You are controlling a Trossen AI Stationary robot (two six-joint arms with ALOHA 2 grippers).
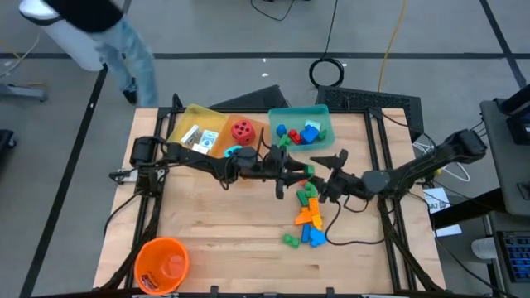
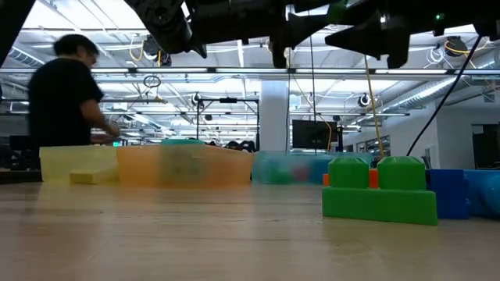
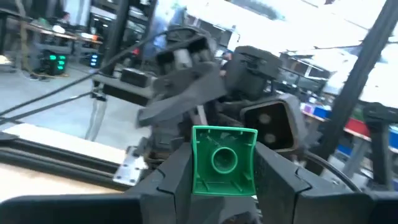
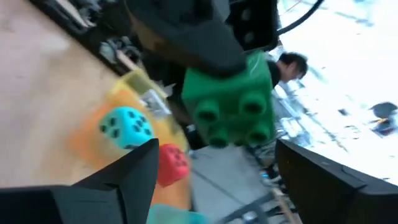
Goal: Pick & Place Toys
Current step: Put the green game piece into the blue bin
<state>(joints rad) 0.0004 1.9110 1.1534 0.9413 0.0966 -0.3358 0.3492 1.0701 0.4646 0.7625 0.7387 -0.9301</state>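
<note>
Left fingers [image 3: 177,180] grip green brick [image 3: 222,160]; right fingers [image 4: 134,171] apart; teal tray [image 1: 325,112] holds bricks.

A green brick [image 3: 224,160] sits in the dark left gripper [image 3: 222,180]. The dice by it: cyan [image 4: 126,127] with black dots, and red [image 4: 172,163].

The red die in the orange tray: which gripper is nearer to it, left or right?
Left. The left gripper, shut on a green brick, hangs closer to the red die. The right gripper faces it from farther off, jaws open.
</note>
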